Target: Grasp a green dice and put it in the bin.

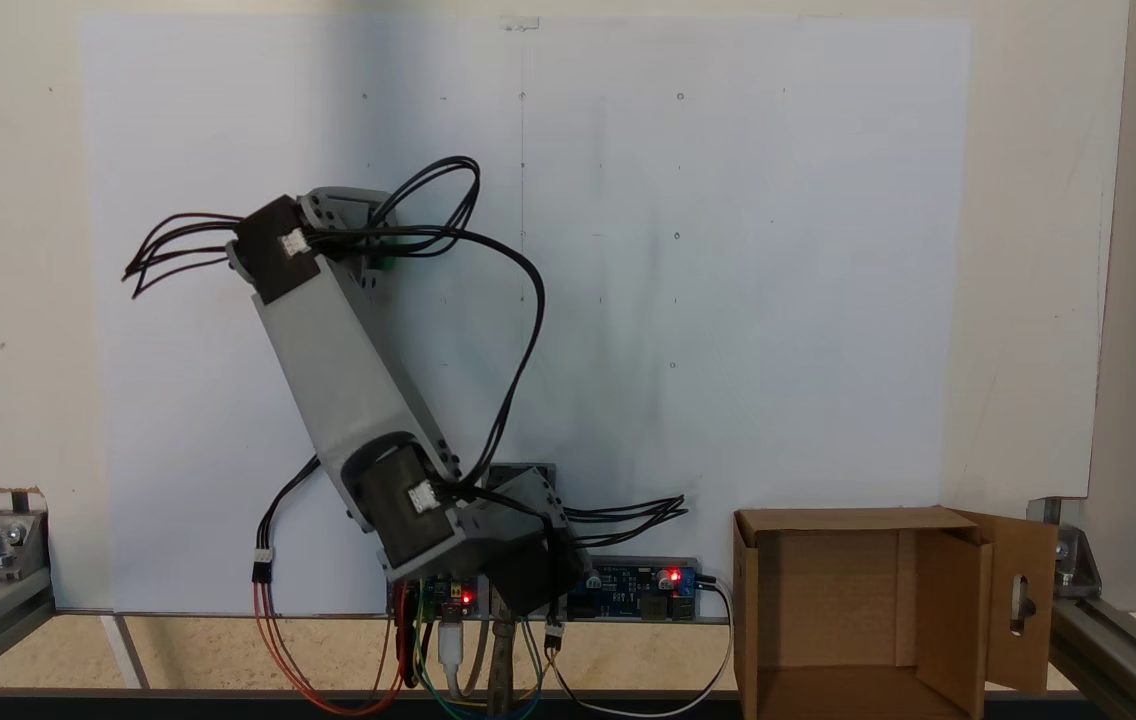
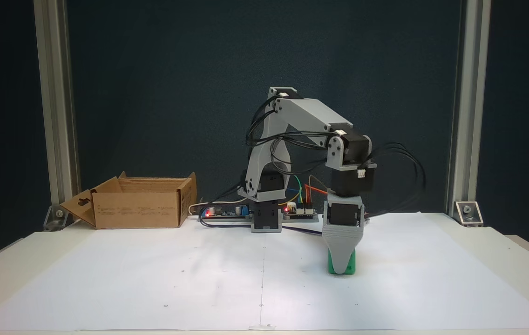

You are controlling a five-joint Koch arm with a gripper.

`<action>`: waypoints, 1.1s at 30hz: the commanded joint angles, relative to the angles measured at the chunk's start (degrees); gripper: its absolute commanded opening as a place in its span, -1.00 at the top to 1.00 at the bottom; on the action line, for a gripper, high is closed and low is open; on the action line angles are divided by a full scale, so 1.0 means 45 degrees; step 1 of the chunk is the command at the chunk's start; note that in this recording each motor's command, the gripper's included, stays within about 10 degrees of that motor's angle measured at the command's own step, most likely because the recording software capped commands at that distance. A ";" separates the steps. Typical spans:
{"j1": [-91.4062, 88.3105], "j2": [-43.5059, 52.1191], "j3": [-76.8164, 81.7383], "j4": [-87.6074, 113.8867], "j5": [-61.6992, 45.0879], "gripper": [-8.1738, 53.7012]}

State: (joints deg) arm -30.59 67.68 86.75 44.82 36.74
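The gripper (image 2: 342,267) points straight down at the white paper sheet (image 2: 199,279) that covers the counter (image 2: 516,251). Its grey tapered jaw stands directly in front of the green dice (image 2: 351,269), which sits on the paper with its green edges showing on both sides of the jaw tip and below it. The jaws line up one behind the other from this side, so whether they are clamped on the dice or merely set around it cannot be told. In a fixed view from above, only a sliver of green (image 1: 386,264) shows beneath the arm's wrist, under a loop of black cables.

The bin (image 2: 139,209), a brown corrugated cardboard box, stands open at the far edge of the counter, well apart from the dice, beside an aluminium frame post (image 2: 57,116). One flap (image 1: 1023,600) hangs outward and has a slot-shaped cutout. The side of the box carries rows of small printed text, too small to read.

On either side of the arm's base (image 2: 266,218) lie circuit boards (image 2: 227,212) with red lights lit, and coloured wires run from them.
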 commanded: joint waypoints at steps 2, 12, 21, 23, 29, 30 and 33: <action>0.0488 0.2593 -0.0254 0.0859 0.0762 0.36; 0.1777 0.6973 -0.0293 0.1191 0.0547 0.36; 0.8707 0.7539 -0.0254 -0.0137 -0.2906 0.36; 1.0523 0.7930 -0.0273 -0.0410 -0.3765 0.36; 1.5820 0.8047 -0.0312 -0.1816 -0.5937 0.36; 1.6621 0.8047 -0.0312 -0.1797 -0.6289 0.36; 1.8965 0.8027 -0.0312 -0.1758 -0.7754 0.36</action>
State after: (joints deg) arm 50.71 102.04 86.75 38.58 8.79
